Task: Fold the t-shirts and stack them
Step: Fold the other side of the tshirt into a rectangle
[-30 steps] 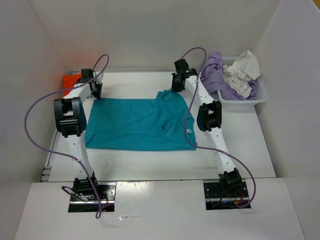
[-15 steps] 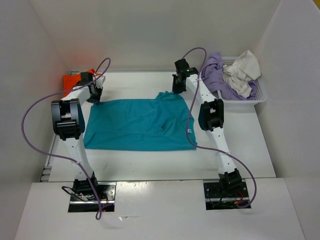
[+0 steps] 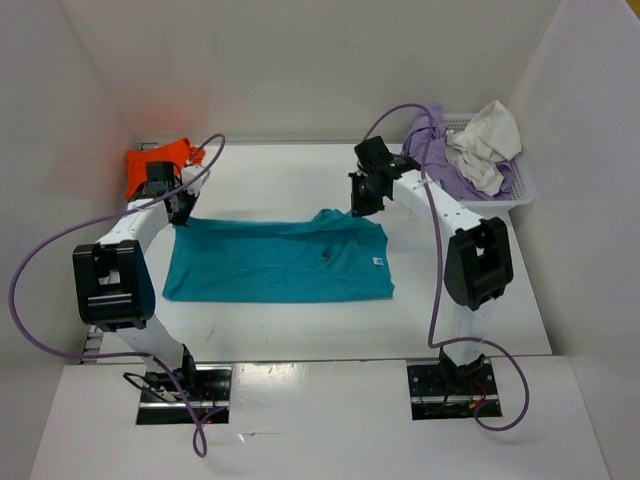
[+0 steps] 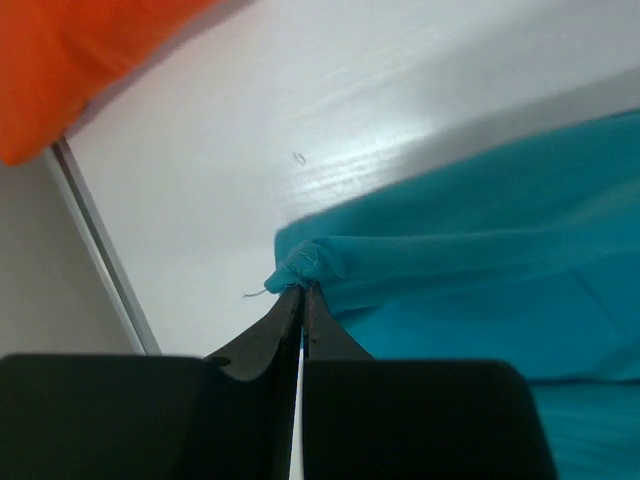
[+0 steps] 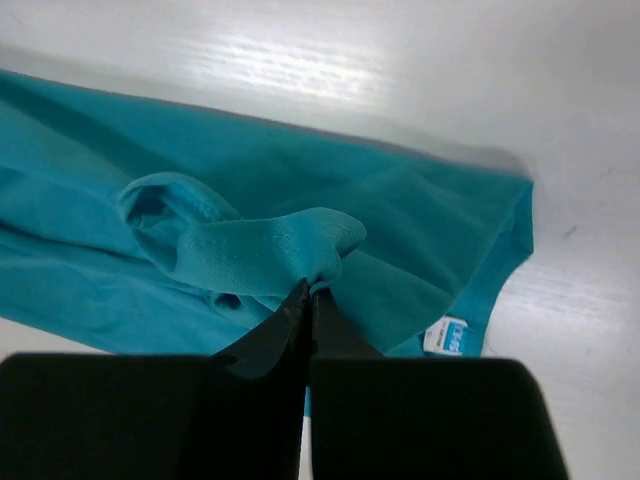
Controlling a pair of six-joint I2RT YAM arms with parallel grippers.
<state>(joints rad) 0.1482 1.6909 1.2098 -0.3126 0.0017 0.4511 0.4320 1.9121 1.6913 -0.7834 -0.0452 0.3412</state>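
**Both hands clamped on the teal shirt's far edge**

Far left, the orange t-shirt (image 3: 152, 165) sat bunched in the back corner of the desk (image 3: 300, 330). Just beside it, the left hand (image 4: 302, 289) was pressed together on the far-left corner of the teal-blue t-shirt (image 3: 280, 265), pinching a small nub of cloth lifted slightly off the desk. The shirt itself lay spread across the middle of the desk, its near part flat and its far edge rumpled between the two hands. At the right end of that edge, the right hand (image 5: 308, 292) was closed on a fold of hemmed teal cloth, held up above the layer beneath. A small label (image 5: 447, 335) showed near the shirt's right side. Far right, the white basket (image 3: 522, 190) held the lavender t-shirt (image 3: 428, 150), draped over its rim, and the off-white t-shirt (image 3: 485, 140) was heaped on top.
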